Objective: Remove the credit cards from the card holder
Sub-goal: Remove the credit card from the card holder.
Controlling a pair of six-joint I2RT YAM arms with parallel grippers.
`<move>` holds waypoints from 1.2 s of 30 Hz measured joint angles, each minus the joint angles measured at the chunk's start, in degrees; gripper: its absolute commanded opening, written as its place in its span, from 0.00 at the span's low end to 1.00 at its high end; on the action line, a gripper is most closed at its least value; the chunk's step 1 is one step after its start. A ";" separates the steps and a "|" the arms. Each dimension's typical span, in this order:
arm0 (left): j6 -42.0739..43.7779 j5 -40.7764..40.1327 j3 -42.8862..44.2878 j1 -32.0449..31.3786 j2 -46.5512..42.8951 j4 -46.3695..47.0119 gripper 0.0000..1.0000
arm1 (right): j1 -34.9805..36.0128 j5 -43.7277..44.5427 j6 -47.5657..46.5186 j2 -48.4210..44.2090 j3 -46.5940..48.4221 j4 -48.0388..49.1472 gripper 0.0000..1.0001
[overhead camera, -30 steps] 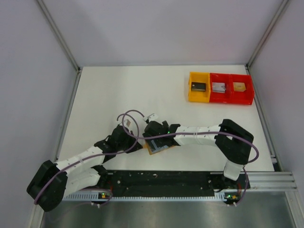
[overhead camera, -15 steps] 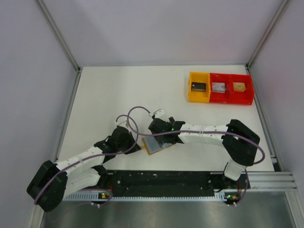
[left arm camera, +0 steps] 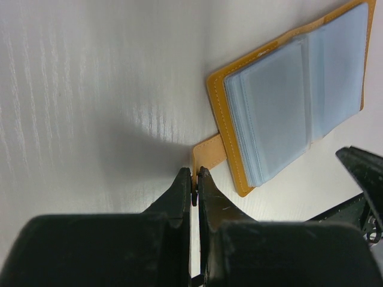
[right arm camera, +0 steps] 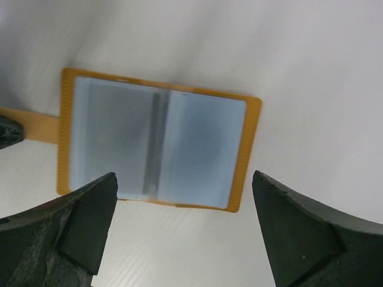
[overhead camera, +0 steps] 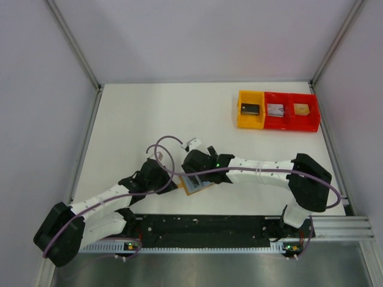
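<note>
The card holder (overhead camera: 195,185) lies open and flat on the white table, a tan-orange cover with grey-blue sleeves (right arm camera: 158,146) facing up. The credit cards cannot be told apart from those sleeves (left arm camera: 293,95). My left gripper (left arm camera: 194,178) is shut on the holder's tan strap tab (left arm camera: 210,155) at its left edge, and from above it (overhead camera: 174,185) sits just left of the holder. My right gripper (right arm camera: 184,179) hangs open above the holder, its fingers spread wider than one half of it, touching nothing. From above, the right gripper (overhead camera: 195,165) covers the holder's far edge.
A yellow tray (overhead camera: 240,110) and a red double tray (overhead camera: 313,113) stand at the back right, each holding a small rectangle. Grey walls and metal frame posts close in the table on three sides. The arms' base rail (overhead camera: 209,224) runs along the near edge.
The right gripper rose a little, staying over the holder's far edge. The left gripper and the holder stayed put.
</note>
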 measured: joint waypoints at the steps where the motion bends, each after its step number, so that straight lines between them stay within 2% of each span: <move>1: 0.00 0.00 0.00 0.00 -0.04 0.00 0.00 | 0.52 -0.83 -0.35 0.39 0.63 0.50 0.95; 7: -0.02 0.15 -0.02 0.02 -0.04 0.00 0.00 | 1.77 -4.00 -2.34 5.29 5.07 3.19 0.98; 20: -0.02 0.17 -0.02 0.02 -0.52 -0.13 0.00 | 2.49 -5.64 -3.06 11.67 6.43 2.78 0.98; 36: 0.42 0.15 -0.04 0.02 -0.79 -0.55 0.00 | 2.51 1.57 -3.04 11.02 7.08 -1.31 0.91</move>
